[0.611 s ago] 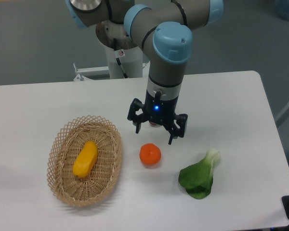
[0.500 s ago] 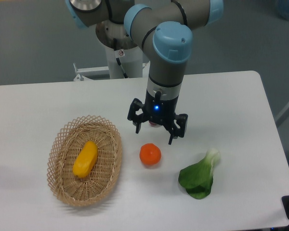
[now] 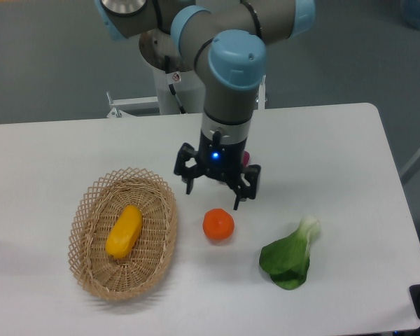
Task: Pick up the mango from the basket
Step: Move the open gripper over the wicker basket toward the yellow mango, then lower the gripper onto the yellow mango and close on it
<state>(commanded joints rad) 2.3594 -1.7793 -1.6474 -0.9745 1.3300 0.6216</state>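
Yellow mango (image 3: 124, 231) lies well left of claw (image 3: 213, 195).

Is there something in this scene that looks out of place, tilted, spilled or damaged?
Nothing stands out. The mango lies whole inside the basket, which sits flat on the table. The orange and the leafy green rest intact on the table. The end effector hangs open above the table, holding nothing.

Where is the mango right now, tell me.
The mango lies inside the basket on the left of the camera view, left of the orange. The gripper hangs open over the table, right of the basket.
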